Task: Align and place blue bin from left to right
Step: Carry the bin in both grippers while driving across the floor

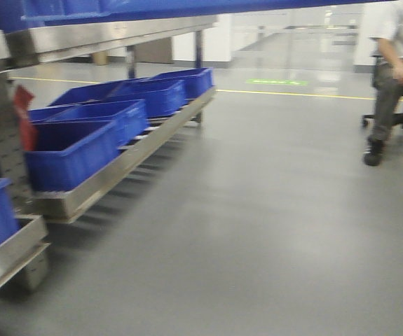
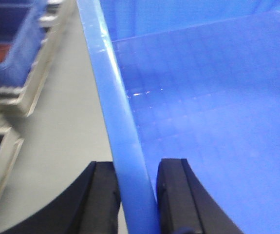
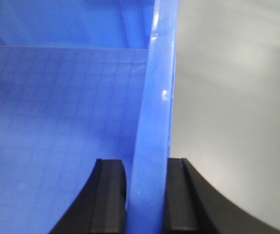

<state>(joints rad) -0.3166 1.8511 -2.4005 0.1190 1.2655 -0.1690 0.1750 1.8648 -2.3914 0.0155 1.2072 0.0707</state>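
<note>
The blue bin (image 2: 203, 97) is held above the grey floor (image 1: 271, 210), opposite rims pinched by the left gripper (image 2: 136, 192) and right gripper (image 3: 147, 195); transport is judged in hand, and level lowering alongside the racked royal-blue bins (image 1: 103, 133) is called for next.

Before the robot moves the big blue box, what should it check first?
1. Grip of left fingers on the blue bin at its rim: ok, one on each side.
2. Grip of right fingers on the rim: ok.
3. Bin inside free of stuff: ok where visible.
4. Seated person out of the way: ok, far right.
5. Free spot on the rack: cannot tell.
</note>
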